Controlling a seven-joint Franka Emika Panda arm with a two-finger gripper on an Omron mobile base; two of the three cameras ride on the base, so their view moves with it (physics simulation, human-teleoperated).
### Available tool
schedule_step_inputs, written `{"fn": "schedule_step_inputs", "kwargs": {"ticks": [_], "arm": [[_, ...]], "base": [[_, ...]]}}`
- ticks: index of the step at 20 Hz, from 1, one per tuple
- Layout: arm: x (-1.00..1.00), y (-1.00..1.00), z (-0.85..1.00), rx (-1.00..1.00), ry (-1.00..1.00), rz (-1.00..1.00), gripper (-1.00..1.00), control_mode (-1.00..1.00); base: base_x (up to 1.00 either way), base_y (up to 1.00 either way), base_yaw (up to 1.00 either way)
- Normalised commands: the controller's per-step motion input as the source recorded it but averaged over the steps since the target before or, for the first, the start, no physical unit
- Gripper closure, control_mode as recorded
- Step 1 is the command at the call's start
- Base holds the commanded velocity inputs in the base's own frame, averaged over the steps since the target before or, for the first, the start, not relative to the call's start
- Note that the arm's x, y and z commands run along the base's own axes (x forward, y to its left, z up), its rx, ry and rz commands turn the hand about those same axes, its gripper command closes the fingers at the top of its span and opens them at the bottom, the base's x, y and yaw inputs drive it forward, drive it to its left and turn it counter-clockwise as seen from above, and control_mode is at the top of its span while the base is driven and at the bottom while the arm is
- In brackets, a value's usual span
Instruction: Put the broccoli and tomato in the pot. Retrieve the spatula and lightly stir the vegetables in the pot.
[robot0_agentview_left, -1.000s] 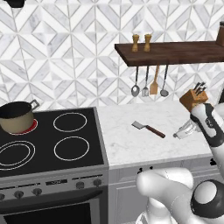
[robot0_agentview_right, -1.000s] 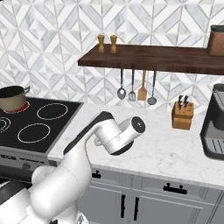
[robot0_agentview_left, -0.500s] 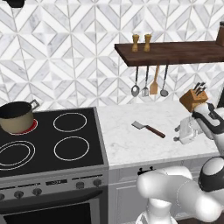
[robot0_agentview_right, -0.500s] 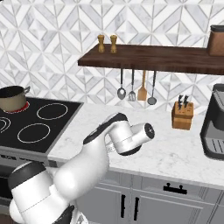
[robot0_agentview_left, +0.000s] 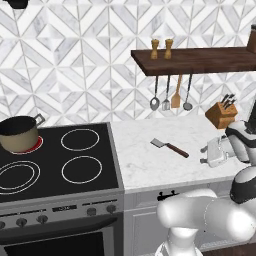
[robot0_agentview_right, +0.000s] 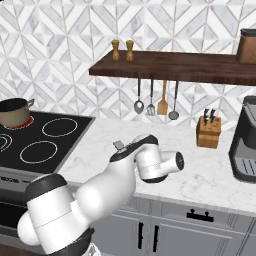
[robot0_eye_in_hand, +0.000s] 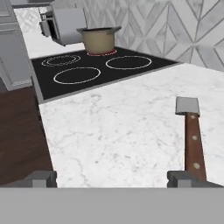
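We read no text, label, brand or number anywhere; nothing on any surface bears writing that we can see

The white two-finger gripper (robot0_agentview_left: 206, 155) now sits lower over the marble counter than a second ago, its arm swung further round and down toward the counter's front edge. Its open fingers (robot0_eye_in_hand: 183, 178) now point along the counter toward the stove, and the slim spatula with the grey metal blade and reddish-brown handle (robot0_eye_in_hand: 191, 136) lies just ahead of the right finger.
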Motion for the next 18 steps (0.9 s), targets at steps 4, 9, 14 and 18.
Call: {"fn": "schedule_step_inputs", "kwargs": {"ticks": [4,9,14,18], "arm": [[0.00,0.21,-0.23,0.12,0.00,-0.15,-1.00,-1.00],[0.11,0.21,-0.14,0.01,0.00,-0.11,-1.00,-1.00],[0.53,0.00,-0.15,0.00,0.00,-0.01,-1.00,-1.00],[0.53,-0.07,-0.27,-0.03,-0.01,0.00,-1.00,-1.00]], "base": [[0.00,0.00,0.00],[0.00,0.00,0.00],[0.00,0.00,0.00],[0.00,0.00,0.00]]}}
